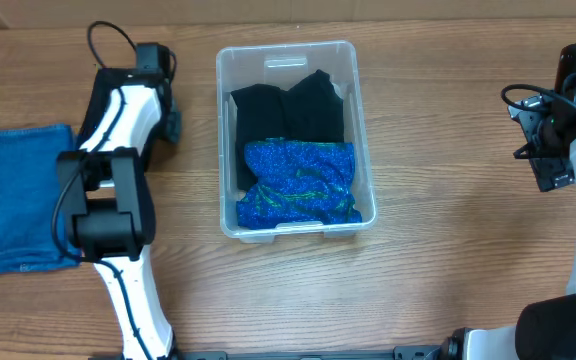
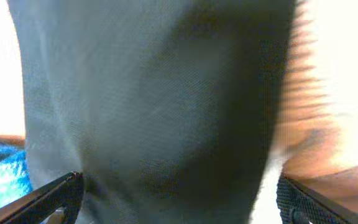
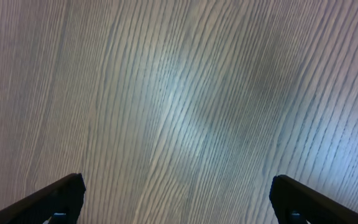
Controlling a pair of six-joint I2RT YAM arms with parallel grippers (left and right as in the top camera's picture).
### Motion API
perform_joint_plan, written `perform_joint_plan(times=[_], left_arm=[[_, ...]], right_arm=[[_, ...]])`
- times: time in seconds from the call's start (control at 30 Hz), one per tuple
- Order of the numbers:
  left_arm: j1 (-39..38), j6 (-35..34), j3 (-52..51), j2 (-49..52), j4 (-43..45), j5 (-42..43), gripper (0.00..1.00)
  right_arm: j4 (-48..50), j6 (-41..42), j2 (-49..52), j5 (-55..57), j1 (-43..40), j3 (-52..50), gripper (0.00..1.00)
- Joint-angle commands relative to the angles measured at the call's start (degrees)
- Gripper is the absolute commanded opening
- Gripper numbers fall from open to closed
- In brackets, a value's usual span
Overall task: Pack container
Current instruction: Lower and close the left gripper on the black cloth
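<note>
The clear container (image 1: 364,130) stands in the middle of the table. It holds folded black cloth (image 1: 288,115) at the back and a crumpled blue-green patterned cloth (image 1: 298,185) at the front. A folded blue towel (image 1: 18,195) lies on the table at the far left. My left gripper (image 1: 171,125) is low over the dark cloth on the table, left of the container. In the left wrist view the left gripper (image 2: 179,193) is open, with a blurred dark grey surface close in front. My right gripper (image 1: 548,168) (image 3: 176,186) is open over bare wood, far right of the container.
The left arm's black elbow joint (image 1: 108,205) overlaps the blue towel's right edge. A strip of the blue towel (image 2: 2,174) shows at the lower left of the left wrist view. Bare wooden table (image 1: 448,150) lies between the container and the right arm.
</note>
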Motion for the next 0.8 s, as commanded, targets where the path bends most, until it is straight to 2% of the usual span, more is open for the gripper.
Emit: perform_joint_plan(times=[0.0, 0.07, 0.43, 0.67, 0.77], left_arm=[[-0.70, -1.27, 0.70, 3.41, 0.26, -3.06, 1.00], [-0.68, -1.70, 0.70, 3.80, 1.01, -6.23, 1.00], [3.50, -1.95, 0.70, 4.13, 2.40, -7.98, 1.00], [4.17, -2.27, 0.70, 4.13, 2.67, -2.10, 0.99], [4.17, -2.29, 0.70, 4.13, 2.47, -1.92, 0.79]], right_arm=[[0.13, 0.28, -0.15, 0.17, -0.11, 0.07, 1.00], [0.11, 0.28, -0.15, 0.15, -0.11, 0.07, 1.00], [0.11, 0.28, -0.15, 0.15, -0.11, 0.07, 1.00], [0.11, 0.28, -0.15, 0.17, -0.11, 0.07, 1.00], [0.13, 0.28, -0.15, 0.17, -0.11, 0.07, 1.00]])
